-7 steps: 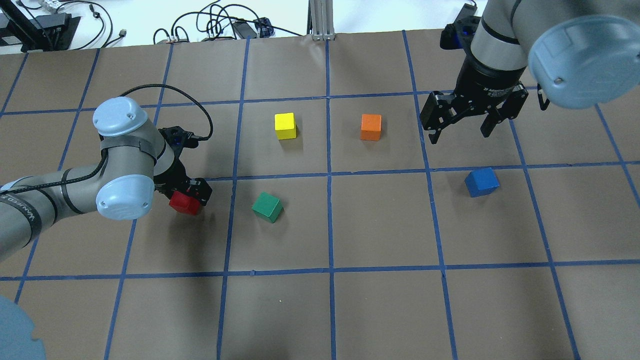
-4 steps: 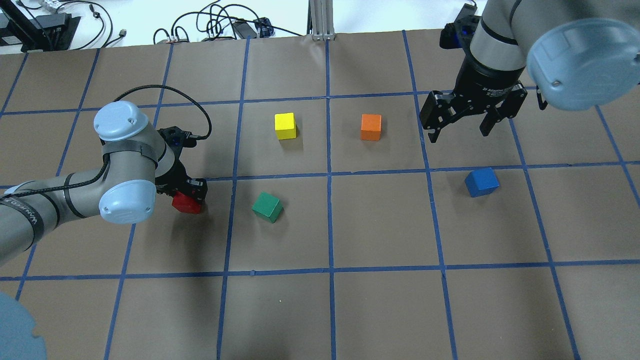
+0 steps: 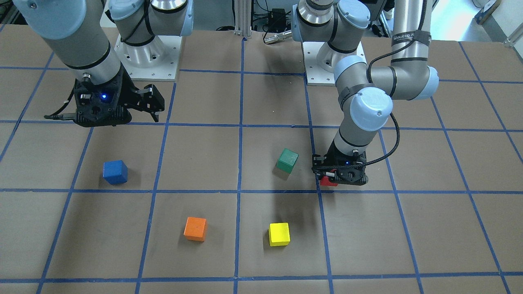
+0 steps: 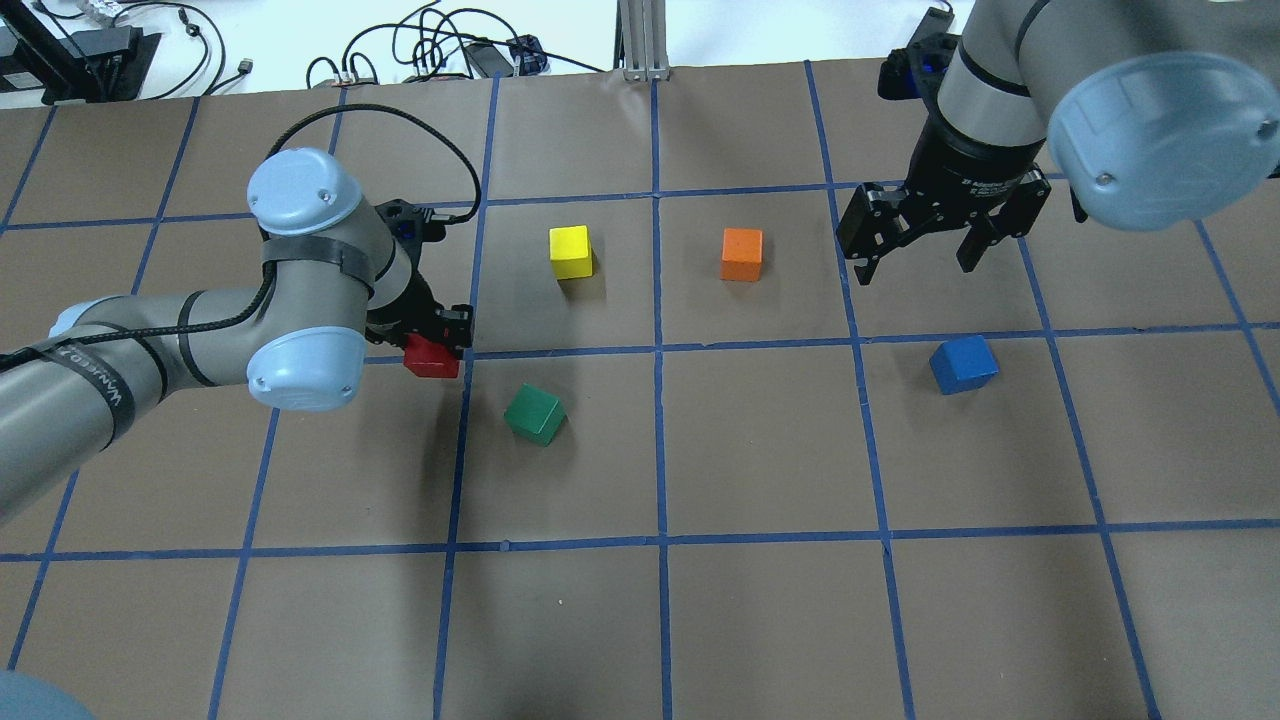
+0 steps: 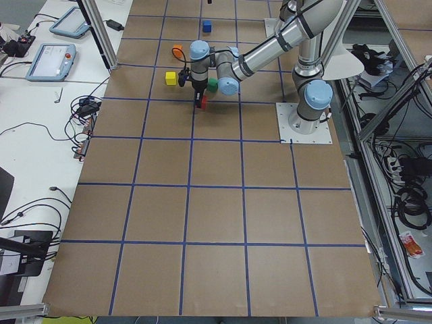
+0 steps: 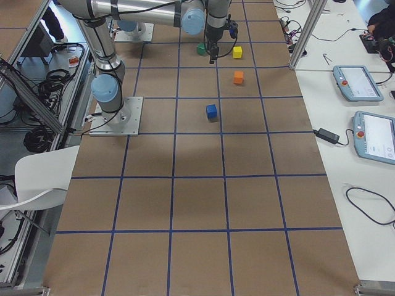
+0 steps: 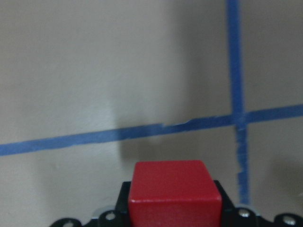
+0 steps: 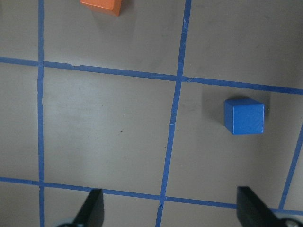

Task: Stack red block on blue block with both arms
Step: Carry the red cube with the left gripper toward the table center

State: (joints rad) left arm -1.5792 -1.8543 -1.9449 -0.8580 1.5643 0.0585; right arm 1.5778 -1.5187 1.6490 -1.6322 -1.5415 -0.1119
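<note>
Left gripper (image 4: 437, 338) pinches the red block (image 4: 432, 359) at left, just off the surface.
The blue block (image 4: 963, 364) lies well apart at right, near the wide, empty right gripper (image 4: 918, 266); a weak pinch may drop the red block during the long carry.

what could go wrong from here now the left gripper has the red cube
1. The small matte red cube sticks out beyond the fingers of the left gripper in the wrist view, so it may slip in transit.
2. The green cube lies near the way to the small matte blue cube; a low carry could clip it.
3. The open right gripper hovers close to the blue cube, so the arms may crowd there.
</note>
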